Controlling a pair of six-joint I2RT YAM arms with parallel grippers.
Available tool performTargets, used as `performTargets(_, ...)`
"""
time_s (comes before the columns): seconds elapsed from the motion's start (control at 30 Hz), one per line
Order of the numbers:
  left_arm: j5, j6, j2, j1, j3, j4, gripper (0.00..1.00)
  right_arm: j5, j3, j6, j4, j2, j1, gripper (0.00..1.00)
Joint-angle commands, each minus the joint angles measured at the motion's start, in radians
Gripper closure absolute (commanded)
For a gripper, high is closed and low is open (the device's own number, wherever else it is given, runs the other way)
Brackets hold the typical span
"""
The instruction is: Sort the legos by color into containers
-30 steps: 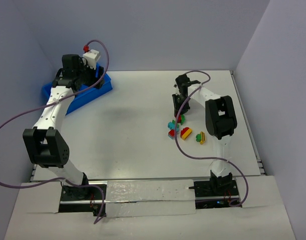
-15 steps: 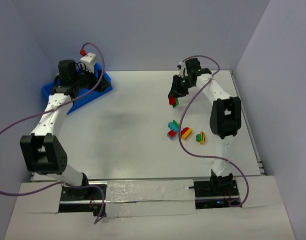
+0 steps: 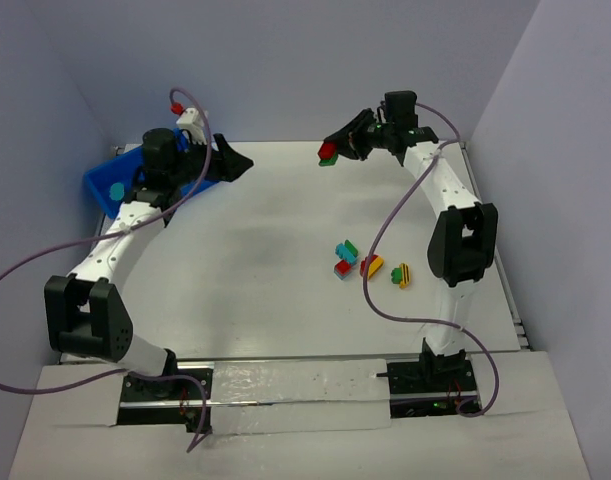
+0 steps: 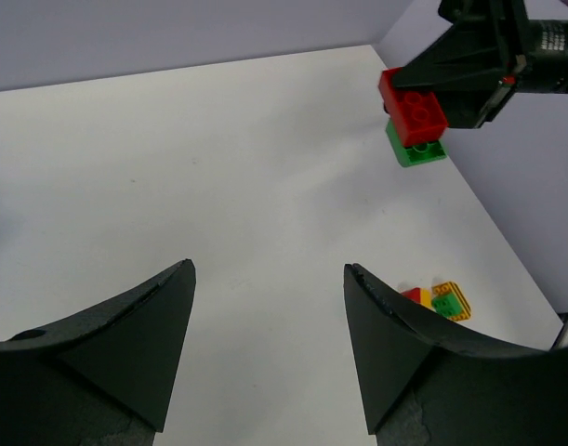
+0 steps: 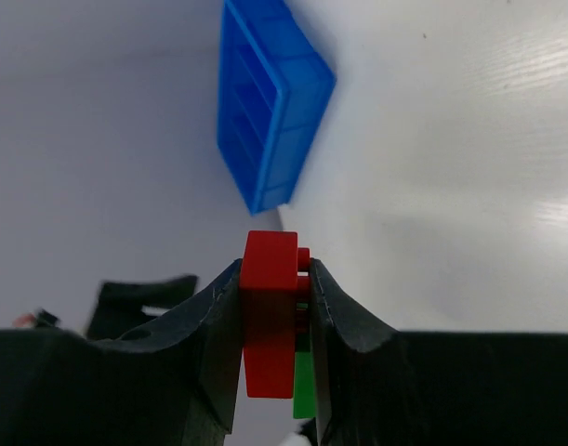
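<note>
My right gripper (image 3: 332, 152) is shut on a red brick (image 5: 270, 316) joined to a green brick (image 5: 305, 383) and holds them in the air over the table's far middle. Both show in the left wrist view, the red brick (image 4: 412, 95) above the green one (image 4: 416, 149). My left gripper (image 3: 235, 160) is open and empty, beside the blue bin (image 3: 97, 184) and pointing toward the right gripper. A teal piece (image 3: 115, 187) lies in the bin. Loose legos lie right of centre: teal-green (image 3: 345, 249), red (image 3: 342, 267), red-yellow (image 3: 371, 265), yellow-black (image 3: 402, 275).
The blue bin (image 5: 270, 102) stands at the table's far left corner by the wall. Purple cables hang from both arms. A white camera block with a red cap (image 3: 188, 110) sits on the left wrist. Walls close the table on the left, back and right.
My right gripper has lifted the red and green bricks from the pile and carried them back and left. My left gripper has swung out of the bin toward the right.
</note>
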Motion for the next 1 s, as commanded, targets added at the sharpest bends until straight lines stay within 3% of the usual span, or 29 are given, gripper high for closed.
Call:
performTargets(0.0, -0.165, -0.044, -0.037, -0.121, -0.020, 0.137, 0.25, 0.094, -0.019, 0.274, -0.039, -0.090, 0.024, 1.00)
performTargets(0.27, -0.198, -0.089, 0.074, -0.259, 0.044, 0.204, 0.26, 0.113, -0.032, 0.363, -0.122, -0.141, 0.030, 1.00)
performTargets(0.63, -0.117, -0.243, 0.184, -0.336, 0.137, 0.253, 0.22, 0.137, -0.051, 0.399, -0.138, -0.172, 0.022, 1.00)
performTargets(0.97, -0.128, -0.285, 0.229, -0.371, 0.183, 0.277, 0.18, 0.157, -0.087, 0.395, -0.159, -0.202, 0.027, 1.00)
